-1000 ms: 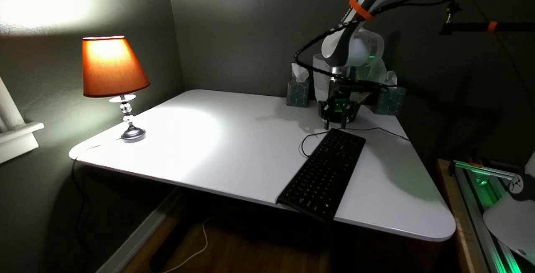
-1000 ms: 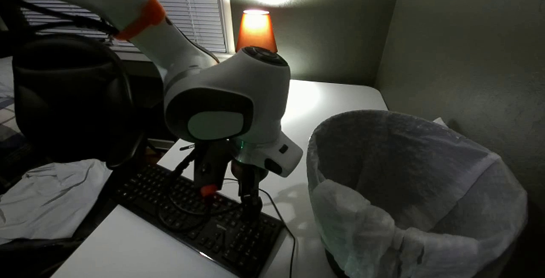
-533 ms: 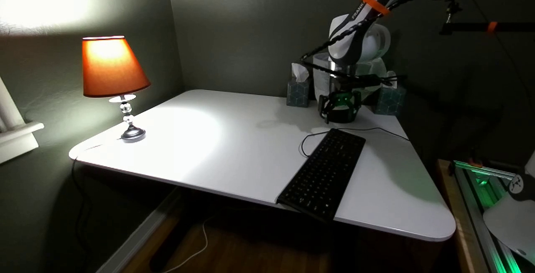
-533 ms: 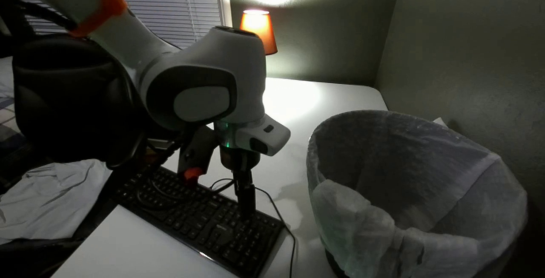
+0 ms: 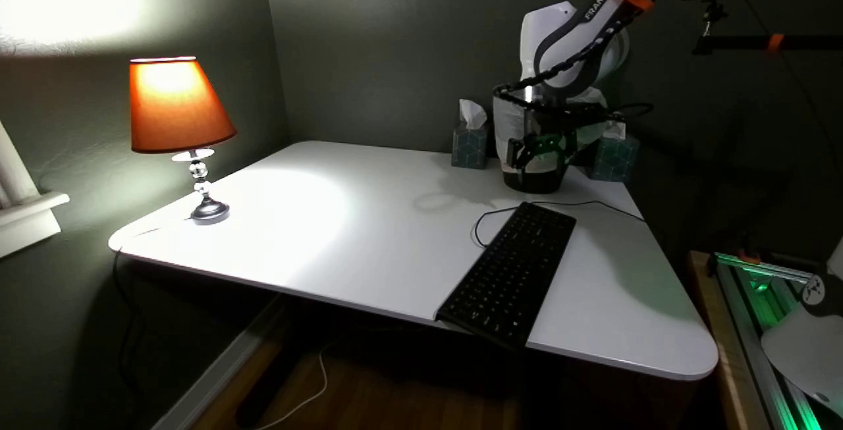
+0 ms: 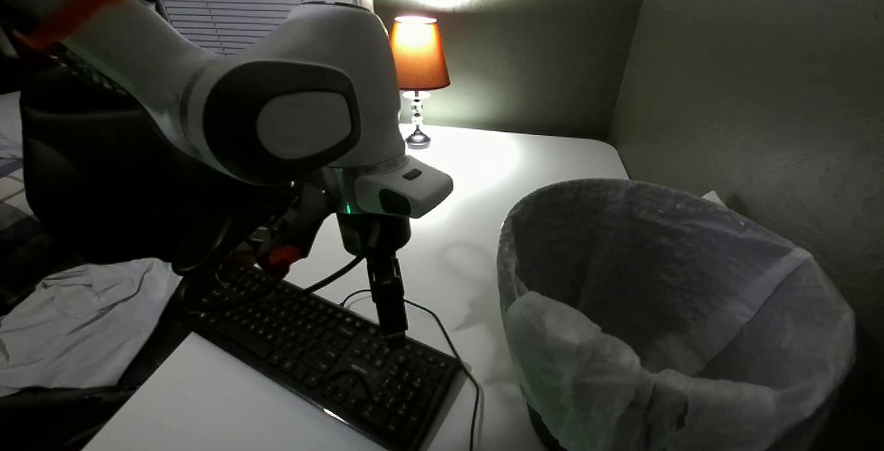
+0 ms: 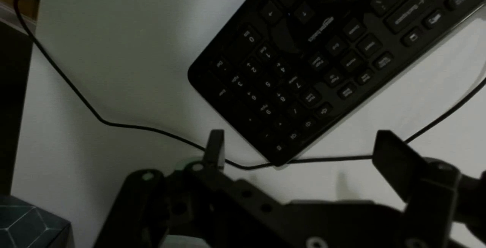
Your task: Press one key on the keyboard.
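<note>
The long black keyboard [image 5: 510,272] lies on the white desk, one end jutting over the front edge, and shows in an exterior view [image 6: 314,351]. In the wrist view its number-pad end [image 7: 273,77] fills the upper middle, with its thin dark cable [image 7: 152,129] running past the corner. My gripper [image 7: 300,141] is open with nothing between the fingers. In the wrist view the keyboard's corner appears between the fingertips. The gripper hangs above the desk near the number-pad end in both exterior views [image 5: 545,161] [image 6: 395,337], apart from the keys.
A lined white bin [image 5: 514,120] stands behind the gripper and looms large in an exterior view [image 6: 642,285]. Tissue boxes [image 5: 469,147] [image 5: 616,159] flank it. A lit orange lamp [image 5: 176,107] stands at the desk's far side. A black chair [image 6: 103,181] is beside the desk.
The arm and gripper have risen away from the keyboard and the desk. The keyboard and its cable have not moved.
</note>
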`<action>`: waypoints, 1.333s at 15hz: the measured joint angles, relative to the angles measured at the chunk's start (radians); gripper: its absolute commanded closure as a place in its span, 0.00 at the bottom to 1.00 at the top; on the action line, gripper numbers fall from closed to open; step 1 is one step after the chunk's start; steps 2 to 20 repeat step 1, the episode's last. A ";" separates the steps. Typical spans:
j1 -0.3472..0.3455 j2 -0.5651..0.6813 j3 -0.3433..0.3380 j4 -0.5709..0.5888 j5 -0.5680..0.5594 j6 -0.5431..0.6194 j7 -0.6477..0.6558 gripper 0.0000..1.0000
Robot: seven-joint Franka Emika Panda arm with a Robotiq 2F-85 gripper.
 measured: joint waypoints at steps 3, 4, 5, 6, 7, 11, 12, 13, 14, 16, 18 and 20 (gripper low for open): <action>0.000 -0.004 0.000 -0.003 -0.002 0.000 0.001 0.00; 0.000 -0.004 0.000 -0.003 -0.002 0.000 0.001 0.00; 0.000 -0.004 0.000 -0.003 -0.002 0.000 0.001 0.00; 0.000 -0.004 0.000 -0.003 -0.002 0.000 0.001 0.00; 0.000 -0.004 0.000 -0.003 -0.002 0.000 0.001 0.00; 0.000 -0.004 0.000 -0.003 -0.002 0.000 0.001 0.00; 0.000 -0.004 0.000 -0.003 -0.002 0.000 0.001 0.00; 0.000 -0.004 0.000 -0.003 -0.002 0.000 0.001 0.00; 0.000 -0.004 0.000 -0.003 -0.002 0.000 0.001 0.00; 0.000 -0.004 0.000 -0.003 -0.002 0.000 0.001 0.00; 0.000 -0.004 0.000 -0.003 -0.002 0.000 0.001 0.00; 0.000 -0.004 0.000 -0.003 -0.002 0.000 0.001 0.00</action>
